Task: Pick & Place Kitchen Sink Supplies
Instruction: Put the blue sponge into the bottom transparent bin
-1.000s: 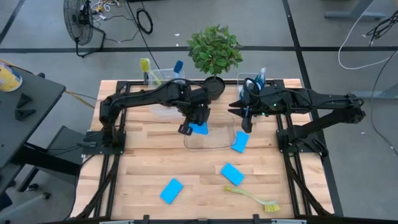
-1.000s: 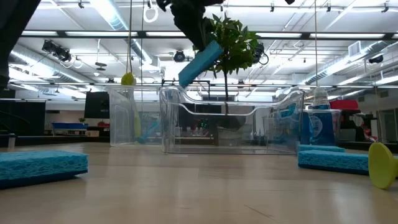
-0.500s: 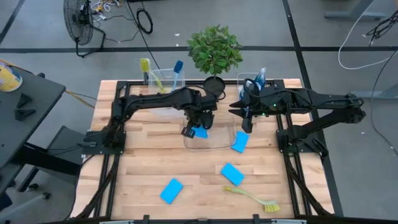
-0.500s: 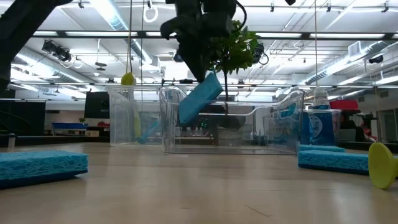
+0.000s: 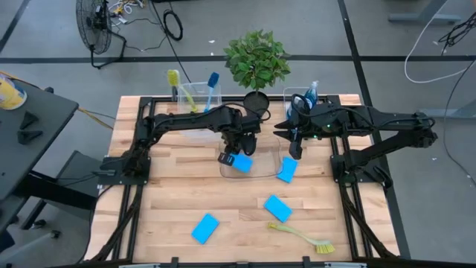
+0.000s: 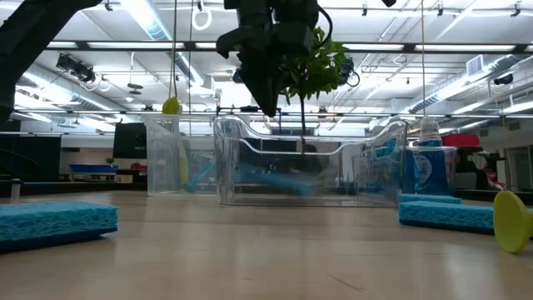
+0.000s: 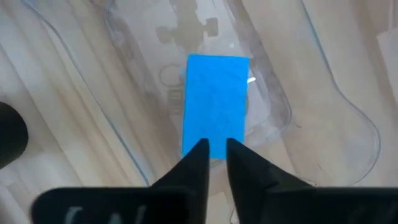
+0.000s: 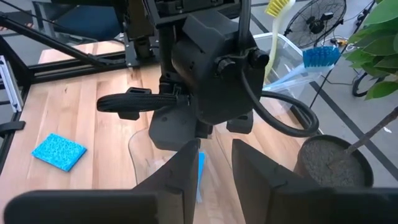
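The left gripper (image 5: 233, 155) is over the clear middle bin (image 5: 269, 173), and the blue sponge (image 7: 214, 99) looks to be dropping into the bin just below the fingertips. In the left wrist view there's only a thin gap between the fingers and nothing in it, so I'd call them barely parted and empty — a release, judging by the falling sponge.

To do this step well, I'd lift straight up so the fingers don't catch the bin wall, and only then swing away.

Three more blue sponges are out on the table: one (image 5: 287, 170) touching the bin at its 3 o'clock side, one (image 5: 277, 208) toward 5 o'clock, one (image 5: 205, 228) toward 7 o'clock. A yellow-green brush (image 5: 303, 237) lies near 5 o'clock, close to the front edge.

The right gripper (image 5: 295, 147) waits at the bin's 2 o'clock corner, slightly parted (holding nothing I can see).
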Robot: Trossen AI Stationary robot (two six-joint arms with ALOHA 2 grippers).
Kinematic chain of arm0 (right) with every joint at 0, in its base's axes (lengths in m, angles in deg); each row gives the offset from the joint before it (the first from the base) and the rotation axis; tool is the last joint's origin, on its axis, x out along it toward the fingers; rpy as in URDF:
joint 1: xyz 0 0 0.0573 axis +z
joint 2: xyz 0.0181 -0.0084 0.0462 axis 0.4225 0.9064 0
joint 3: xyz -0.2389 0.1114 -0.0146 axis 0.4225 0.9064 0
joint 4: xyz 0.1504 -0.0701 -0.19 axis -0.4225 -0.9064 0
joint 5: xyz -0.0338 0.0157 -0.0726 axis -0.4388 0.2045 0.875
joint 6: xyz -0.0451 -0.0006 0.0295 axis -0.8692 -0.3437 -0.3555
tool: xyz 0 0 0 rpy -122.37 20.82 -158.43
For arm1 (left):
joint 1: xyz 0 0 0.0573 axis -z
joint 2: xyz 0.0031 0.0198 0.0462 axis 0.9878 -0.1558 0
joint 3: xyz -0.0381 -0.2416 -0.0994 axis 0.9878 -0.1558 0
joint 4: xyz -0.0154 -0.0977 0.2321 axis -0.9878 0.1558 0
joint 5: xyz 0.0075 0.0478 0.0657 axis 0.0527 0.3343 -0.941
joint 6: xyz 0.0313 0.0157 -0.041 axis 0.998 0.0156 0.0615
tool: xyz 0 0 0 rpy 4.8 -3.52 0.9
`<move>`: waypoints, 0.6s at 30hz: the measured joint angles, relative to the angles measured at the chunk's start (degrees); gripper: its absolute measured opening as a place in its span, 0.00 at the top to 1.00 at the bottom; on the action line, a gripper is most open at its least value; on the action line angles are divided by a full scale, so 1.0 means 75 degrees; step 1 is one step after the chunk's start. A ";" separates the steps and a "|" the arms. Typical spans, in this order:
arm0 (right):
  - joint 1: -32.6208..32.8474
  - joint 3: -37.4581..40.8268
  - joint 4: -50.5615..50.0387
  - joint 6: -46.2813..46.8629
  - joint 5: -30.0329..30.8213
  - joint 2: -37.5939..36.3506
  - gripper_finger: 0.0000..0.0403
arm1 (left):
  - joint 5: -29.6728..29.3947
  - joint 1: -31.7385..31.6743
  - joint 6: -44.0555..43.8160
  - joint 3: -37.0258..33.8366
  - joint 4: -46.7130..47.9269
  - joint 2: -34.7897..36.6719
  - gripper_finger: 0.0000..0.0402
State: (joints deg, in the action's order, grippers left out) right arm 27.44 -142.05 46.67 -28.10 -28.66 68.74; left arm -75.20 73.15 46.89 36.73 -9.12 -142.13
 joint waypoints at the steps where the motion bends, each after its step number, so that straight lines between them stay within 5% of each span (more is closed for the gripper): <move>1: 0.0002 0.0000 0.0000 -0.0003 0.0000 0.0000 0.76 | -0.0004 0.0001 -0.0001 0.0000 -0.0001 0.0000 0.82; 10: -0.0001 0.0000 -0.0009 0.0122 0.0000 0.0000 0.76 | -0.0031 0.0095 -0.0634 0.0187 0.0229 0.0077 0.60; 18: 0.0002 0.0000 -0.0105 0.0117 0.0000 0.0000 0.76 | -0.0017 0.0441 -0.1643 0.1129 0.1270 0.0306 0.58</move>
State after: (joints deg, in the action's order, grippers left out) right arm 27.45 -142.05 45.88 -27.22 -28.66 68.74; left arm -75.33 76.46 34.57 45.20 0.40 -139.83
